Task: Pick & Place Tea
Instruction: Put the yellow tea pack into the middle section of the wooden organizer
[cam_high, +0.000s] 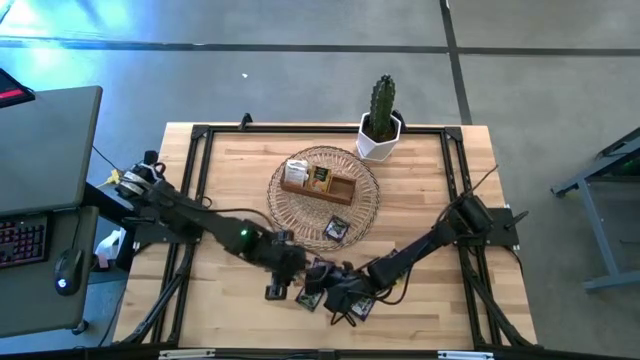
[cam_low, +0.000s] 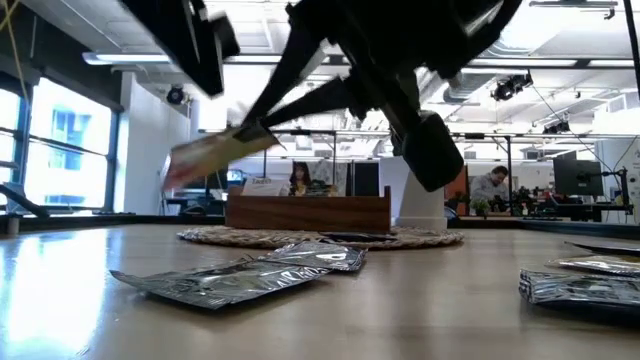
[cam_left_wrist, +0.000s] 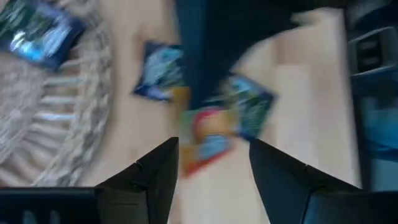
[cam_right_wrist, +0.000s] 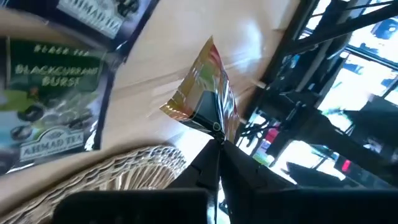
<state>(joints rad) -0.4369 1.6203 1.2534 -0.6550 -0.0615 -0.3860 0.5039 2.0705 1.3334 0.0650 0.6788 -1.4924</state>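
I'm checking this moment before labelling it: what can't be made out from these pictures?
- High view: the loose tea packets at the near edge are too small and mostly covered by both arms to count.
- Left wrist view: motion blur hides packet print; left gripper is open above them.
- Low view: the wooden box contents are hidden behind its wall.
- Right wrist view: the right gripper pinches an orange packet, its label crumpled, unreadable.

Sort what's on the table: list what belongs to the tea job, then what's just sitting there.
Job:
- orange tea packet, pinched in the right gripper
- loose tea packets on the table
- Blackcurrant Burst packet
- wooden box
- wicker basket
- left gripper, open

Lying about:
- potted cactus
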